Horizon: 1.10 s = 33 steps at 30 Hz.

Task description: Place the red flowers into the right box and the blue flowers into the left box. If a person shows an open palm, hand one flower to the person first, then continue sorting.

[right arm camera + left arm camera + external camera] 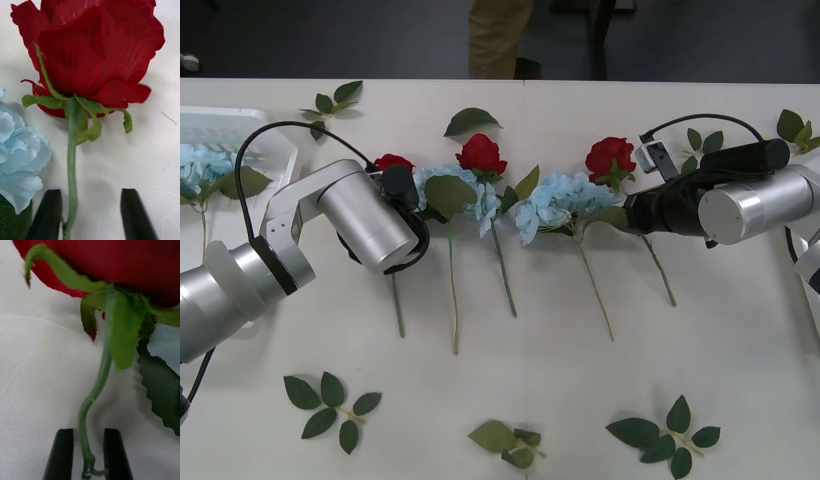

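Three red flowers (481,155) and two blue flowers (560,200) lie in a row on the table. A third blue flower (200,165) lies in the left box (225,122). My left gripper (398,187) (88,433) is low over the left rose (112,262); its black fingers stand close on either side of the stem, with small gaps. My right gripper (630,213) (92,193) is partly open at the right rose (90,48), whose stem runs beside one finger. The right box is partly in view; the open palm is out of view. The person's legs (500,35) stand behind the table.
Loose green leaf sprigs lie near the front edge (330,405) (665,435) (505,440) and at the back (330,102) (470,121) (798,128). A black cable (255,150) loops over the left arm.
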### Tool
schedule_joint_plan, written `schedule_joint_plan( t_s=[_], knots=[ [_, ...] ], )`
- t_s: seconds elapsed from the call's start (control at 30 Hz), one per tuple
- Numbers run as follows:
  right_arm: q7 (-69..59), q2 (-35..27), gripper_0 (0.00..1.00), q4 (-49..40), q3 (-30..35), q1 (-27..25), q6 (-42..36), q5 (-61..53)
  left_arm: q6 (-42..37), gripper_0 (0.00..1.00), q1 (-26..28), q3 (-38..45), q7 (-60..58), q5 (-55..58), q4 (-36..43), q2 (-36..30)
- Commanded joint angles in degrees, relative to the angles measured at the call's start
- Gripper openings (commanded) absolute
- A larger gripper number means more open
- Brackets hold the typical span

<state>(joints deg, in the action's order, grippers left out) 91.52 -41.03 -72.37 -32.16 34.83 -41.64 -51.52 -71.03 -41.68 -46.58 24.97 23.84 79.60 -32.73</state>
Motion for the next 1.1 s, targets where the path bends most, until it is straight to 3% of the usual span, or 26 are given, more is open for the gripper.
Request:
schedule_joint_plan(
  t_s=[0.03, 0.4, 0.7, 0.87, 1.1],
  knots=[
    [0.7, 0.8, 0.0, -0.1, 0.3, 2.1, 0.6, 0.6, 1.0, 0.0, 0.7, -0.8, -2.1, 0.1, -0.1, 0.6],
    [1.0, 0.7, 0.0, -3.0, 4.4, 2.0, 0.4, -0.9, 2.0, 0.0, 0.7, -0.8, -2.0, 1.5, 0.1, -0.2],
    [0.7, -4.3, 0.0, -14.6, 20.9, -0.4, -19.3, -1.4, 1.7, 0.0, 0.6, -0.9, -1.6, 4.5, 3.5, -3.1],
    [1.2, -11.4, 0.0, -16.9, 27.9, -1.8, -29.5, -3.9, -4.3, 0.0, -0.2, -0.8, -1.4, 4.9, 8.7, -5.2],
    [2.1, -25.0, 0.0, -16.9, 32.4, -8.0, -33.1, -11.8, -14.7, 0.0, -2.2, 4.7, -0.9, 11.8, 17.6, -7.9]
  ],
)
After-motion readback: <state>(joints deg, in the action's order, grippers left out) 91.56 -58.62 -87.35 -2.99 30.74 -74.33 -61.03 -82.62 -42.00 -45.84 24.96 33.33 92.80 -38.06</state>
